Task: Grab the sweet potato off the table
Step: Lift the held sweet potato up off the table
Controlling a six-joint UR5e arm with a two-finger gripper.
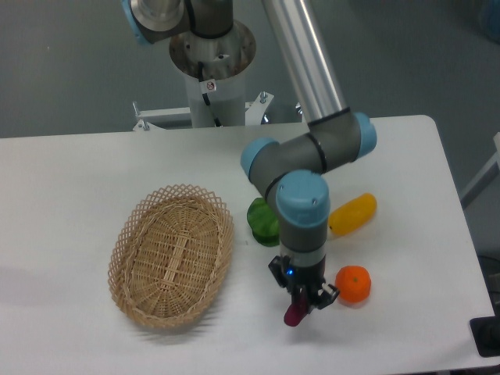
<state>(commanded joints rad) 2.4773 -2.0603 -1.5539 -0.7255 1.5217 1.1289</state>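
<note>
The sweet potato is a small magenta-purple tuber; only its lower end shows, sticking out below the fingers. My gripper points down over the front of the white table and is shut on the sweet potato. I cannot tell whether the tuber touches the tabletop or hangs just above it. The upper part of the sweet potato is hidden by the gripper.
A round orange fruit lies just right of the gripper. A yellow oblong vegetable and a green vegetable lie behind the arm. An oval wicker basket stands to the left. The table's front edge is close below.
</note>
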